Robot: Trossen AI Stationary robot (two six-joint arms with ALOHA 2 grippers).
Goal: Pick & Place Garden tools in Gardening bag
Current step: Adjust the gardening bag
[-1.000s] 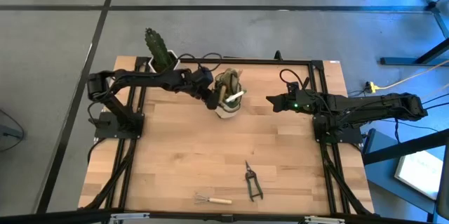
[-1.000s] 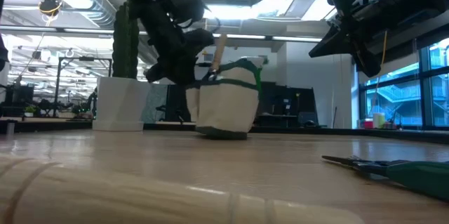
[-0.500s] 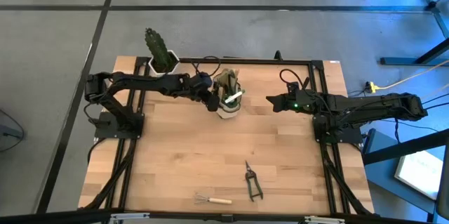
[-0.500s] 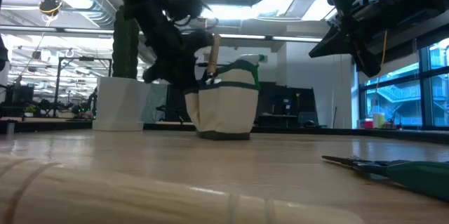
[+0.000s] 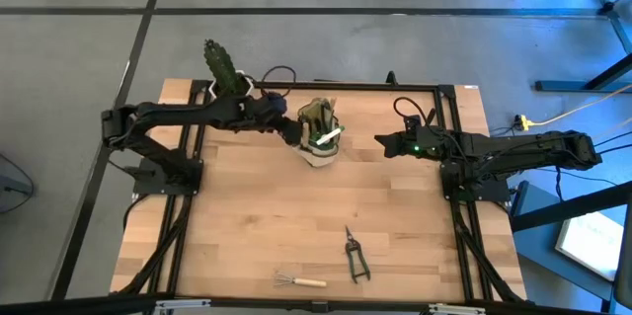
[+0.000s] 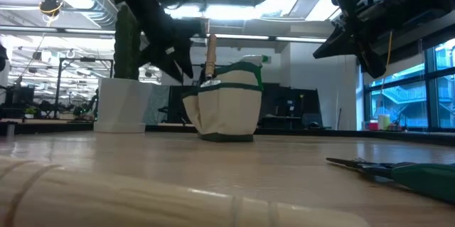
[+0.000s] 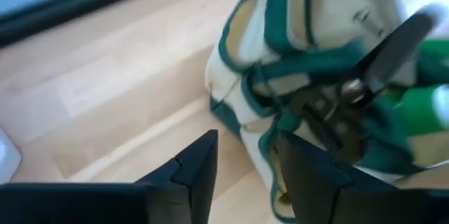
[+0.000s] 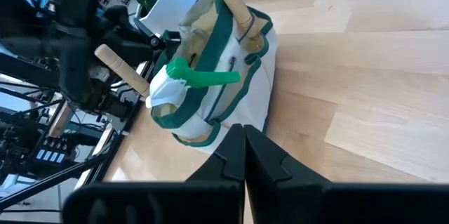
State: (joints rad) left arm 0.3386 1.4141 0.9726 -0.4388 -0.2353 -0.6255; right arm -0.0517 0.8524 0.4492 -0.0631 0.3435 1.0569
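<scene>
Just beside the left gripper (image 5: 292, 134), whose fingers stand parted and empty, the gardening bag (image 5: 319, 139) sits upright on the worktop (image 5: 257, 216) with wooden handles poking out, while the right gripper (image 5: 381, 142) hangs off its other side, fingers pressed together.

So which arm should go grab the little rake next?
Probably the left. Its fingers are open and empty beside the bag, and the rake lies slightly on its side of the table. The right gripper is shut.
</scene>
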